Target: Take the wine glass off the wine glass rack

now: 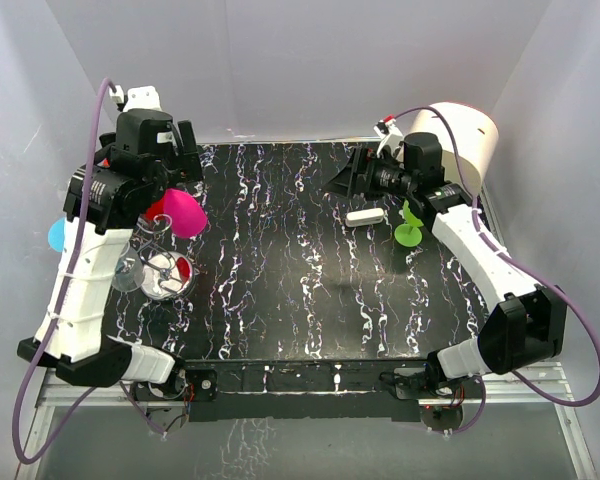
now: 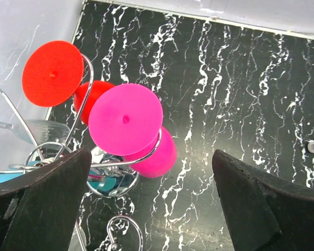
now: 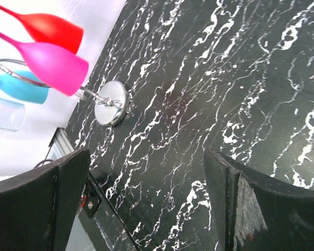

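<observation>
The left gripper (image 2: 150, 157) is hanging spread wide and empty, with the pink wine glass (image 2: 125, 119) dangling foot-up on the wine glass rack (image 3: 112, 103) just ahead of it. The glass is looking light, slick and probably brittle; I'd be pinching the thin stem. The right gripper (image 3: 146, 154), also spread and empty, is seeing that stem side-on, while the left wrist view is hiding it behind the foot.

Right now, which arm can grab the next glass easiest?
Left. The left gripper hangs open above the wine glass rack, facing the pink glass. The right gripper is across the table by the green glass.
</observation>
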Controlling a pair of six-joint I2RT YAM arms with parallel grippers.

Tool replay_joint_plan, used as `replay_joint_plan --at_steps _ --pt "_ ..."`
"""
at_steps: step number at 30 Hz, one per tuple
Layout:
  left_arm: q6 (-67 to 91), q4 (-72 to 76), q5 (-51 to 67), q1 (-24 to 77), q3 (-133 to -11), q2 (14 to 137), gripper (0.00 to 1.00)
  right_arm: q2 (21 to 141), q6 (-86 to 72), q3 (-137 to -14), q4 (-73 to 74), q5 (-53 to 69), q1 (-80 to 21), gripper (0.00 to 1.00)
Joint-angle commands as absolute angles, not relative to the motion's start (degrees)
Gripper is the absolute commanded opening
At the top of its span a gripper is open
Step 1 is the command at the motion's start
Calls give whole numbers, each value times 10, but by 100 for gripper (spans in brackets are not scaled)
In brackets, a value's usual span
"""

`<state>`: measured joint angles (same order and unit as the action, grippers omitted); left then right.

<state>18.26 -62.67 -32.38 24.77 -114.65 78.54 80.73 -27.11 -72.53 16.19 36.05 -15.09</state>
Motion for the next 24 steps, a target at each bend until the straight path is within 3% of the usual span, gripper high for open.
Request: replay_joint_plan --at_steps 1,6,14,24 --pt "197 -656 -371 249 -1174 781 99 805 -267 -728 109 388 -165 88" --pt "209 -650 -370 231 -1150 792 99 805 -266 -726 105 388 -168 89" --pt "208 -602 -246 130 -1108 787 99 813 -267 -725 103 387 -174 89" --pt "209 -571 -216 116 -1062 771 99 824 -271 -726 100 391 -175 89"
